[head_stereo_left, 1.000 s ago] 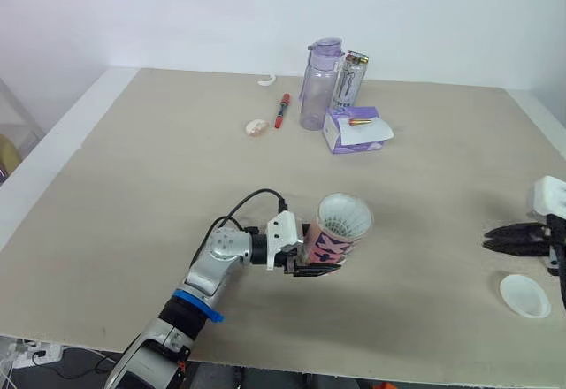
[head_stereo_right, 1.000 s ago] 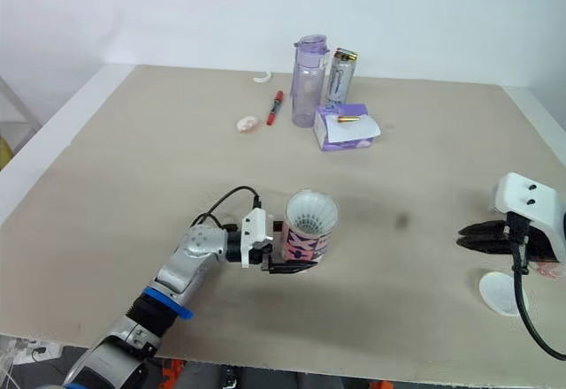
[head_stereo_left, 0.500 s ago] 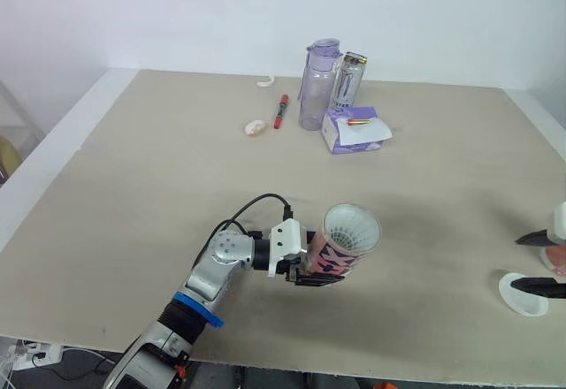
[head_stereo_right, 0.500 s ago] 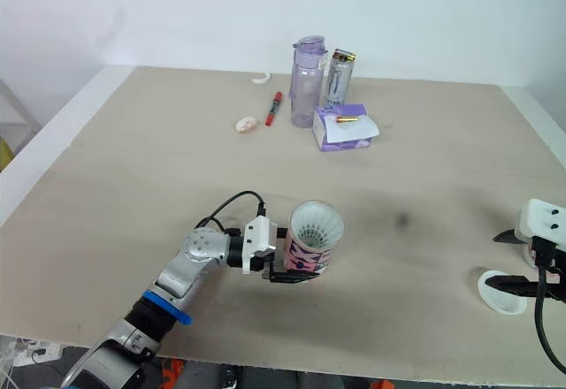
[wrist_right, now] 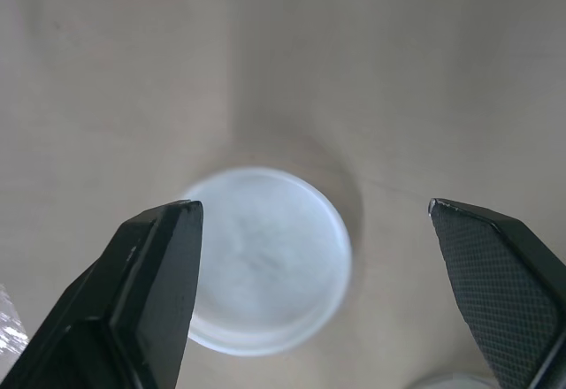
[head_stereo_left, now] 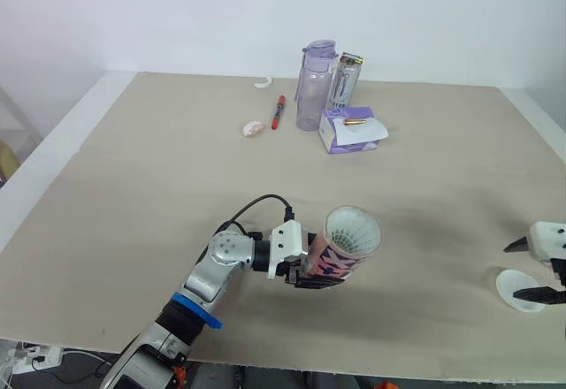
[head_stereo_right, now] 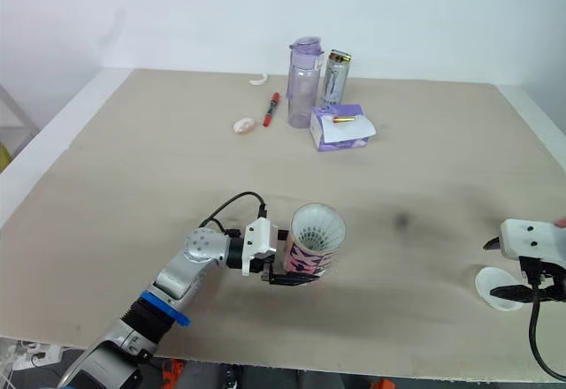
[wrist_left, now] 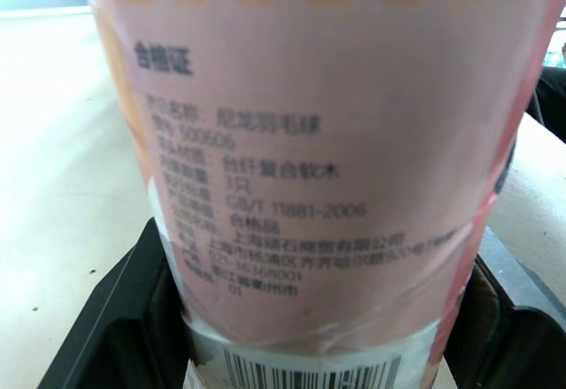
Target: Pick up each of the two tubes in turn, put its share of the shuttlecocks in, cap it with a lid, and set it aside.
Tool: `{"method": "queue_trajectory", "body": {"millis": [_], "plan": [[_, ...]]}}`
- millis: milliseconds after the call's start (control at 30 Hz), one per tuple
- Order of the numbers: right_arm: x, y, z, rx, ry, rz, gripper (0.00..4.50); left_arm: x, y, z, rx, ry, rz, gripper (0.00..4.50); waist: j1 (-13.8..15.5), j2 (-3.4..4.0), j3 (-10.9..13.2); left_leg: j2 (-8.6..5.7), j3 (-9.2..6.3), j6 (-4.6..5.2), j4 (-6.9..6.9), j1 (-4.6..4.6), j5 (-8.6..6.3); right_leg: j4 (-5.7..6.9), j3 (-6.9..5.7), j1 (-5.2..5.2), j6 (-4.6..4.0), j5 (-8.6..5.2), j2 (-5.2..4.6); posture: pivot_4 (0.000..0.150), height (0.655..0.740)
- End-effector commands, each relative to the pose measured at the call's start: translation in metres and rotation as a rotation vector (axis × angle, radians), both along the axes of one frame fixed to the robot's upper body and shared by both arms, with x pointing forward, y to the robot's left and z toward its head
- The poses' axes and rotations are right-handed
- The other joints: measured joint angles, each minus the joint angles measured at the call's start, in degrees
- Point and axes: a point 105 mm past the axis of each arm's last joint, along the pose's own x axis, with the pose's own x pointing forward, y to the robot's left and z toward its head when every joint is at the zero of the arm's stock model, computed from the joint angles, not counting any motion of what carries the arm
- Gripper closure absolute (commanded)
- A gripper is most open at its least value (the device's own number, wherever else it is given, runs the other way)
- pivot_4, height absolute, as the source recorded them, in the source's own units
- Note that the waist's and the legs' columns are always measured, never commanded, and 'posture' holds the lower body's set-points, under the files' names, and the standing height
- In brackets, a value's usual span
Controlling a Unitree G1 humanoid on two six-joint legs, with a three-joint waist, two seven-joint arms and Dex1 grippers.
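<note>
Tube (head_stereo_left: 340,252) sits clamped in the left gripper (head_stereo_left: 311,270), whose black fingers (wrist_left: 106,318) press on either side of its lower end. It is tilted, mouth up and toward the robot's right, and seems to hang just clear of the table (head_stereo_left: 177,168). A white shuttlecock (head_stereo_right: 317,228) shows inside the mouth.

The pink label reads 合格证 at the head, then 尼龙羽毛球, 3只 and GB/T 11881-2006. A number that may be 500606 stands between them, though the small print is soft. A barcode starts below the label, and orange and white stripes run along its far edge.

Right gripper (head_stereo_right: 500,270) has its jaws spread wide, one on either side of a white lid (wrist_right: 265,270) and above it. The lid lies flat on the table near the front right edge, well apart from the tube.

At the back of the table stand a purple bottle (head_stereo_left: 311,84) and a can (head_stereo_left: 345,80), just beside each other. A purple tissue pack (head_stereo_left: 349,131) lies in front of them. To its left lie a red pen (head_stereo_left: 278,111) and a small pinkish lump (head_stereo_left: 254,128).
</note>
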Motion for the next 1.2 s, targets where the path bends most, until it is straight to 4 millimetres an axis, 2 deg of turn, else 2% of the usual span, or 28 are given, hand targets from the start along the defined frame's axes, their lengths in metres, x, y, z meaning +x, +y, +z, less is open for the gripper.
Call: {"method": "queue_trajectory", "body": {"millis": [33,533,900,1033,1067,1100,1200], "plan": [[0.003,-0.004,0.003,-0.023,-0.001,0.017,0.11,-0.004,-0.001,-0.002,0.013,-0.004,-0.005,1.20,0.0,0.00,0.0,0.00,0.00,0.00,0.00,0.00,0.00,0.00,0.01,0.00,-0.01,0.00,0.00,0.150,0.7400],[0.015,-0.009,-0.011,-0.085,-0.016,0.059,0.11,-0.005,0.001,-0.003,0.017,0.000,0.007,1.20,-0.1,0.06,0.0,0.01,0.05,0.00,-0.01,0.19,0.00,0.00,0.13,0.08,-0.11,0.07,-0.06,0.150,0.7400],[0.022,-0.010,-0.020,-0.122,-0.024,0.074,0.11,-0.005,0.004,-0.004,0.029,0.005,0.023,1.20,-0.3,-0.05,0.1,0.03,0.04,0.00,-0.03,0.69,0.00,0.00,0.12,0.65,-0.16,0.06,-0.09,0.150,0.7400],[0.022,-0.009,-0.021,-0.114,-0.012,0.079,1.19,-0.005,0.004,-0.004,0.032,0.006,0.027,1.20,-0.5,-0.05,0.1,0.04,0.06,0.01,-0.03,0.71,0.00,-0.01,0.13,0.66,-0.21,0.09,-0.10,0.150,0.7400],[0.022,-0.008,-0.022,-0.110,-0.008,0.082,1.64,-0.005,0.004,-0.005,0.034,0.006,0.029,1.20,-0.5,-0.05,0.1,0.05,0.05,0.01,-0.03,0.72,0.00,0.00,0.13,0.67,-0.21,0.09,-0.09,0.150,0.7400],[0.022,-0.007,-0.022,-0.104,-0.007,0.083,1.77,-0.005,0.004,-0.005,0.035,0.006,0.030,1.20,-0.5,-0.05,0.1,0.06,0.05,0.01,-0.03,0.72,0.00,-0.01,0.13,0.67,-0.21,0.09,-0.09,0.150,0.7400],[0.022,-0.006,-0.022,-0.097,-0.002,0.084,2.89,-0.004,0.004,-0.006,0.037,0.005,0.031,1.20,-0.7,-0.06,0.1,0.06,0.05,0.01,-0.03,0.73,0.00,0.00,0.13,0.69,-0.22,0.09,-0.09,0.150,0.7400]]}}
